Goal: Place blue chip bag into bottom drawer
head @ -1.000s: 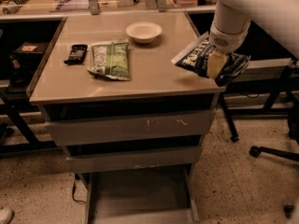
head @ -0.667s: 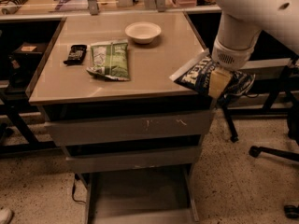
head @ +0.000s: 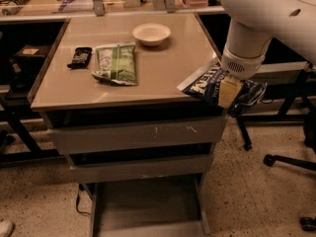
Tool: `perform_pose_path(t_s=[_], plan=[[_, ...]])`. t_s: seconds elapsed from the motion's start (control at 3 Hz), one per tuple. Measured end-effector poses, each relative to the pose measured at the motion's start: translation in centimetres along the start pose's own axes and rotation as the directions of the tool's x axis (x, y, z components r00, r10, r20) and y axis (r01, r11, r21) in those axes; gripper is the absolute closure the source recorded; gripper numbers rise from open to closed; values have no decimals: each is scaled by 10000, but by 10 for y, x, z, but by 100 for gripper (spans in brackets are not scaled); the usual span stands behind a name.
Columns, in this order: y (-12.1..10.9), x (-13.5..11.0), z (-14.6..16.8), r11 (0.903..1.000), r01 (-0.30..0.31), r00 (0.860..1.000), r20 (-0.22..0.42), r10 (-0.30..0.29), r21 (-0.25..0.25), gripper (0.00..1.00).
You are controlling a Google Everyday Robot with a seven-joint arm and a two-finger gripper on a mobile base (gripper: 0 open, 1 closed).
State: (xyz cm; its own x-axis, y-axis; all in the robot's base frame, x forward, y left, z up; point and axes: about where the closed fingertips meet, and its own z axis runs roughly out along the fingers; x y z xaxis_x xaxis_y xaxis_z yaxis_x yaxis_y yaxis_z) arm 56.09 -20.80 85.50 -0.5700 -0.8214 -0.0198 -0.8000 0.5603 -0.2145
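The blue chip bag (head: 207, 84) is dark blue crinkled foil with a white end and white lettering. It hangs in the air over the cabinet top's front right corner. My gripper (head: 228, 94) is shut on the blue chip bag, with its yellowish fingers (head: 227, 91) clamped across the bag's middle. The white arm (head: 261, 19) reaches down from the upper right. The bottom drawer (head: 148, 204) stands pulled out below the two upper drawers, its flat grey floor showing, low and to the left of the gripper.
On the cabinet top (head: 74, 90) lie a green and white snack bag (head: 116, 63), a white bowl (head: 151, 33) and a small black packet (head: 80, 57). Two shut upper drawers (head: 133, 135) face front. A chair base (head: 291, 162) stands at the right.
My gripper has carried the blue chip bag forward and down, from over the right side of the cabinet top to its front right corner.
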Motion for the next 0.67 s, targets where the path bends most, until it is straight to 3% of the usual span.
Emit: perform_pose_path(t_s=[0.33, 0.67], plan=[[15, 3, 13, 9988, 37, 10000, -51, -39, -494, 100], [67, 4, 52, 9837, -336, 9994, 16, 344, -1764, 100]])
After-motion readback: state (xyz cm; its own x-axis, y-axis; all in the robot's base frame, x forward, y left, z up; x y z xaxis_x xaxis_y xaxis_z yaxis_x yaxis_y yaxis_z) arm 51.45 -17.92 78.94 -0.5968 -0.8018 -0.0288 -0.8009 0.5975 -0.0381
